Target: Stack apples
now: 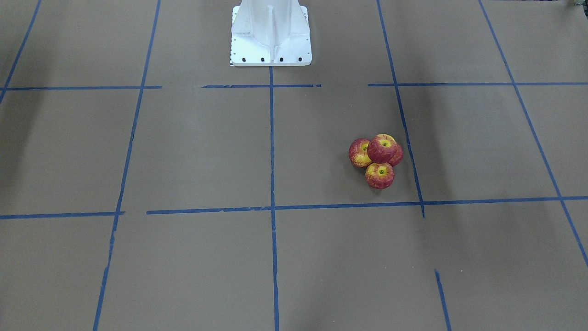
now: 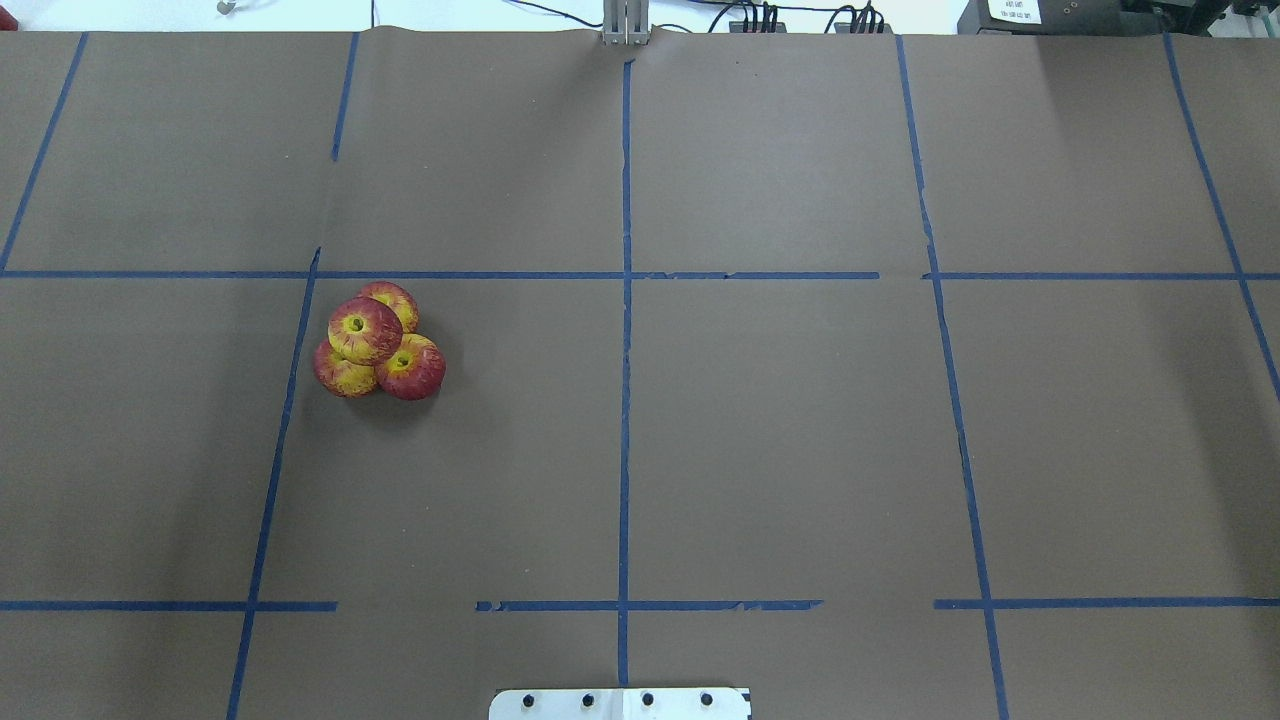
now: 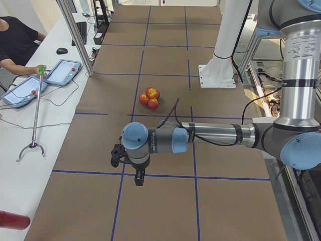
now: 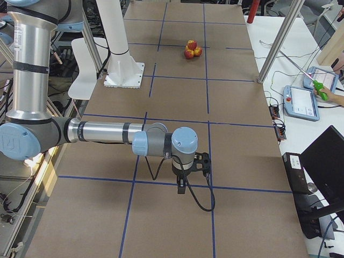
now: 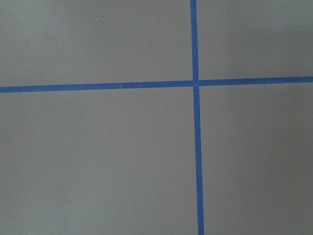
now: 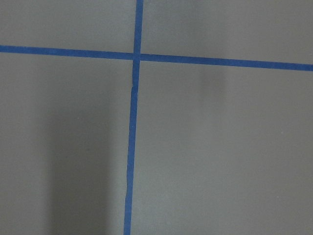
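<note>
Left arm (image 3: pixel 210 134) hangs well apart from four piled apples (image 1: pixel 380 151)

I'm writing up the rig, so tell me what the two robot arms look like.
The left arm and right arm match: silver tubes, grey joints, light-blue round caps. The left end effector and right end effector are black, with a black cable looping by each.

Matt brown paper (image 2: pixel 800 450) is covering the bench (image 2: pixel 450 500); blue tape (image 2: pixel 625 400) is striping it; the apples (image 2: pixel 365 330) are looking smooth, faintly glossy.
</note>
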